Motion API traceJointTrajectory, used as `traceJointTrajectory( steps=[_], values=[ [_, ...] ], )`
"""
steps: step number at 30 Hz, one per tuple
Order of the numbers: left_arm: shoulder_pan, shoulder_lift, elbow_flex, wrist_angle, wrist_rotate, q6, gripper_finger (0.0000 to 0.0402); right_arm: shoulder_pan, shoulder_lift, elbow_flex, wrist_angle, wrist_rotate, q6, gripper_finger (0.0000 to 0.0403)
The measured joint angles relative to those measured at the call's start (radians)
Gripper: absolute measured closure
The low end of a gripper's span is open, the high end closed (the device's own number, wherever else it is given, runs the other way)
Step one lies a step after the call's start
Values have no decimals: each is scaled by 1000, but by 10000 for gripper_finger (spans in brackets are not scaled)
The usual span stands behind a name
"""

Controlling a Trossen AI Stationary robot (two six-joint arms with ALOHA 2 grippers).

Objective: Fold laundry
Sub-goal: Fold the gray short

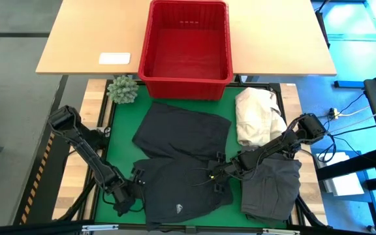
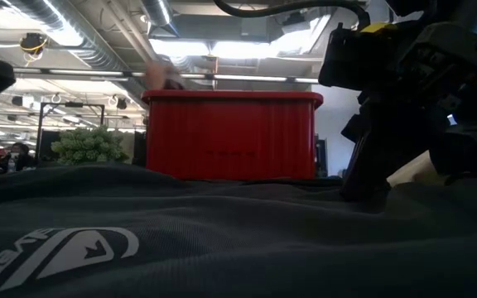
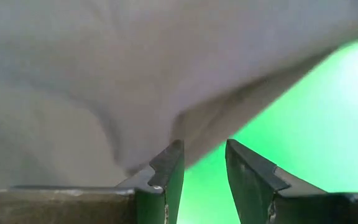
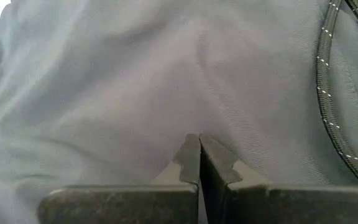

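- Laundry — two dark garments — lies on the green mat [image 1: 119,130] of the table, in front of the red basket [image 1: 186,47].
- Left gripper [image 1: 124,198] sits low at the mat's near left corner, just beside the left edge of the logo garment [image 1: 178,196]. In its wrist view the fingers [image 3: 166,171] stand slightly apart with bare green mat between them; the cloth edge lies just past the tips, and nothing is clamped.
- Logo garment, dark grey with a small pale emblem [image 2: 56,252], lies spread at the near centre; its other leg lies flat nearer the basket.
- Right gripper [image 1: 215,175] rests on the right part of the logo garment. Its fingers [image 4: 188,163] are pressed together, tips down on the cloth, with no fold visibly pinched; a speckled drawcord [image 4: 328,93] runs beside them.
- Second garment [image 1: 271,186], grey and rumpled, lies at the near right, under the right arm.
- Cream cloth heap [image 1: 256,116] sits behind it, on the right of the mat.
- Small green plant [image 1: 123,89] stands at the mat's far left corner.
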Motion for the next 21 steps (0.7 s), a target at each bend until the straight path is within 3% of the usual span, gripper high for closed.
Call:
traceJointTrajectory(
  steps=[5, 15, 21],
  values=[
    [1, 2, 0, 46, -57, -1, 289, 0, 0, 0, 0, 0, 0, 402],
    [38, 35, 0, 73, 33, -38, 316, 0, 0, 0, 3, 0, 0, 402],
    [37, 18, 0, 64, 30, -113, 328, 0, 0, 0, 3, 0, 0, 402]
  ],
)
